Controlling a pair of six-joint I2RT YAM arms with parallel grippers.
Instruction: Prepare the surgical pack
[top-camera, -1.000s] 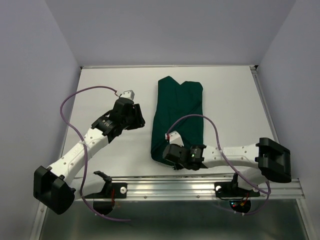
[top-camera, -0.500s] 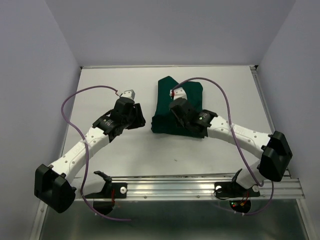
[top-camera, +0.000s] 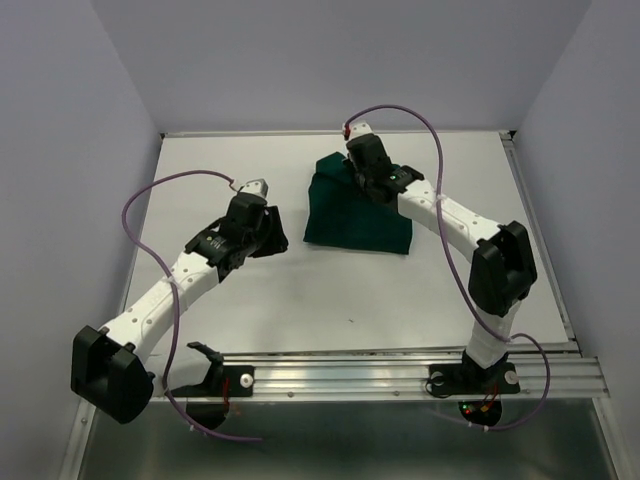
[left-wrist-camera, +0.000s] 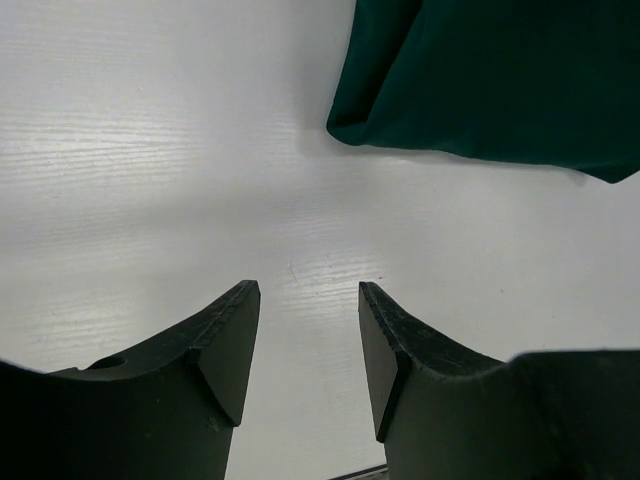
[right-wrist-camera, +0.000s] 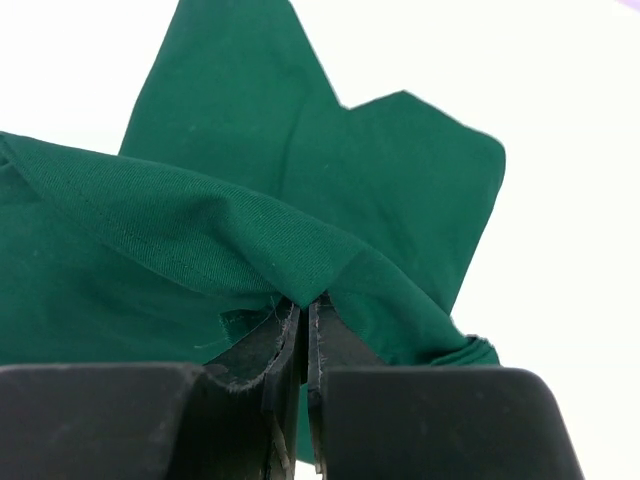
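Folded green drape, long axis left-right, right end effector clamped on it, left end effector apart

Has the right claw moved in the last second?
Yes. The right gripper, shut on the cloth, went from the near rail toward the table's far edge.

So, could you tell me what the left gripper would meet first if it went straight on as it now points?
Most likely the white table: the left gripper angles down at it. The green drape lies ahead to the right, though depth is unclear.
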